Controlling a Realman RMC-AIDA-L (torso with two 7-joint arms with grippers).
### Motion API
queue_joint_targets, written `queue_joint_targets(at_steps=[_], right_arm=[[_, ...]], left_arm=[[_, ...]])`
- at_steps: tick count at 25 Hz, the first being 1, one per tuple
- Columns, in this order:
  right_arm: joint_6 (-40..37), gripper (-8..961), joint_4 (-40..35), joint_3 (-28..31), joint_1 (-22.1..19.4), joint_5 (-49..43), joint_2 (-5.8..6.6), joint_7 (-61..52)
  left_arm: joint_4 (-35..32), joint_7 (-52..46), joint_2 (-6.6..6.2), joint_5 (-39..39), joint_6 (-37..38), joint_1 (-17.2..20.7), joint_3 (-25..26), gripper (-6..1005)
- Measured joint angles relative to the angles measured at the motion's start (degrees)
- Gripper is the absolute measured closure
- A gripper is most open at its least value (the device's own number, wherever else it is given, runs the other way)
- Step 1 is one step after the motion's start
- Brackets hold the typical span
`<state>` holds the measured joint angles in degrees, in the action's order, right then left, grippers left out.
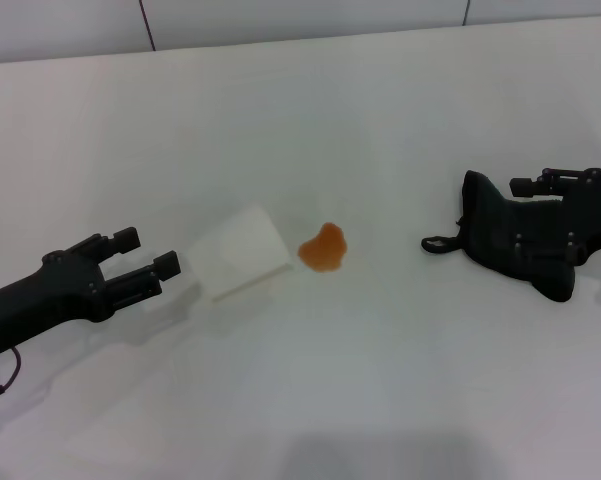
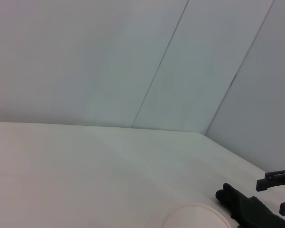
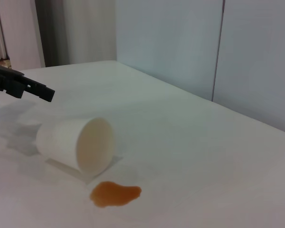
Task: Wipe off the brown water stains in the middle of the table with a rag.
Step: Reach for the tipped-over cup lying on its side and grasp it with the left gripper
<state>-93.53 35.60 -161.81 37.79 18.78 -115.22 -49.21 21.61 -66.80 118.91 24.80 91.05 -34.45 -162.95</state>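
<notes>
White wall panels with thin seams are seen behind the table [image 1: 400,400], a plain white top that fills the head view.

The left gripper [image 1: 145,255] is held low over the table toward its left edge, its two black fingers [image 1: 120,239] spread apart with a clear gap between them. Nothing is gripped or touched by them. The tips are pointed toward the middle of the table, at the closed base of a white paper cup [image 1: 242,252] lying on its side just beyond them. In the right wrist view the same gripper [image 3: 35,90] is seen behind the cup [image 3: 76,145], apart from it.

The cup's long axis is laid roughly along the line from the left gripper to the stain, with its open mouth turned toward the stain.

The stain [image 1: 324,248], a small orange-brown puddle with a lobed outline, is found near the middle of the table, just beside the cup's mouth. It is slightly elongated. In the right wrist view the stain [image 3: 115,194] lies just before the rim.

The right gripper [image 1: 540,215] is set near the right edge, well apart from the stain. A black rag [image 1: 510,245] is draped against it; its fingers are not closed on the rag.
</notes>
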Motion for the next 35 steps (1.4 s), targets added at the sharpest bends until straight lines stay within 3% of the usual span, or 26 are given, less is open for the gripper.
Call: queue_joint_targets(at_steps=[13, 18, 26, 35], right_arm=[[-0.05, 246, 0.0, 0.0, -0.06, 0.12, -0.01, 0.0], [-0.13, 246, -0.01, 0.0, -0.14, 0.08, -0.01, 0.0], [-0.26, 245, -0.01, 0.0, -0.29, 0.02, 0.06, 0.0], [-0.44, 245, -0.01, 0.0, -0.37, 0.02, 0.09, 0.0]], left_arm=[[0.15, -0.14, 0.0, 0.07, 0.0, 0.0, 0.0, 137], [2.29, -7.58, -0.23, -0.75, 1.13, -1.2, -0.03, 138], [14.09, -20.5, -0.27, -6.75, 7.79, -7.48, -0.09, 138], [26.44, -24.82, -0.29, -19.32, 11.73, -18.75, -0.13, 137]])
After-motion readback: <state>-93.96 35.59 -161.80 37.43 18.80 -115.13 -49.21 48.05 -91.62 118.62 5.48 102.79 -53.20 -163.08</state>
